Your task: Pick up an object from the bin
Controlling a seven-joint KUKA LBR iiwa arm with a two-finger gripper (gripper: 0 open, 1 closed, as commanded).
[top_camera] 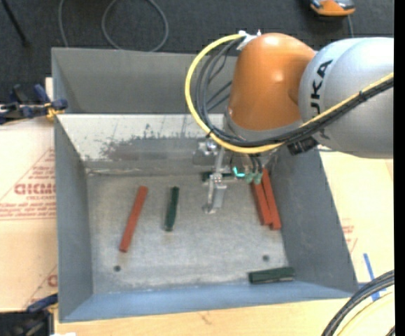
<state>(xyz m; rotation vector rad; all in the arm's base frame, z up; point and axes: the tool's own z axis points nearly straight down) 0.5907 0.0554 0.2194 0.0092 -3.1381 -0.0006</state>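
Note:
My gripper [213, 200] hangs under the orange wrist cover, over bare bin floor in the middle of the bin. To its left lies a dark green stick [171, 208], nearly upright in the view, apart from the gripper. Further left is a red stick [133, 218], slanted. On the right, a pair of red-orange sticks [266, 201] lies side by side along the bin's right slope, partly hidden at the upper end by the arm. I see nothing held in the gripper.
Another dark green stick [271, 276] lies flat near the bin's front right corner. The arm and its orange cover hide the back right part of the bin. Sloped grey walls surround the floor.

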